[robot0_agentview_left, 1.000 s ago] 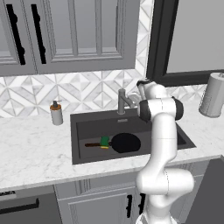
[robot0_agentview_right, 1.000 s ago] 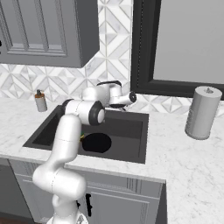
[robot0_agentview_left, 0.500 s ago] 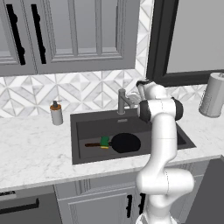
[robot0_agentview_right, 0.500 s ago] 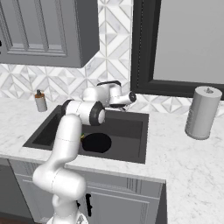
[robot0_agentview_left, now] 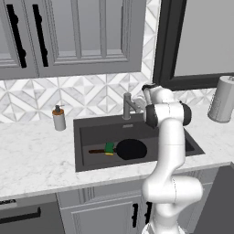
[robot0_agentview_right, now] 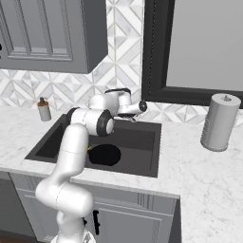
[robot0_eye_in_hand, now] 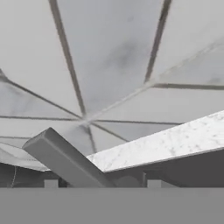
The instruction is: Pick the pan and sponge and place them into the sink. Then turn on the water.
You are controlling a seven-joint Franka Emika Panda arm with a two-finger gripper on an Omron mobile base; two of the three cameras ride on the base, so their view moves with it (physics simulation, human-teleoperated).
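I counted one pan (robot0_agentview_left: 131, 149), lying in the one sink (robot0_agentview_left: 87, 161) below and to the left of my claw (robot0_agentview_right: 138, 111). One sponge (robot0_agentview_left: 109, 148) sat on the pan's handle, also below the claw. One faucet (robot0_agentview_left: 129, 105) stood right at the claw. I saw one soap bottle (robot0_agentview_left: 58, 118) far off to the claw's left, and one paper towel roll (robot0_agentview_right: 217, 122) well to its right.

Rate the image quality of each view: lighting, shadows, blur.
Left base view: even flat light, sharp, the pan reads as a black disc in the dark sink. Right base view: equally sharp, no glare. Hand view: close-up, the grey faucet bar and wall tiles look soft.
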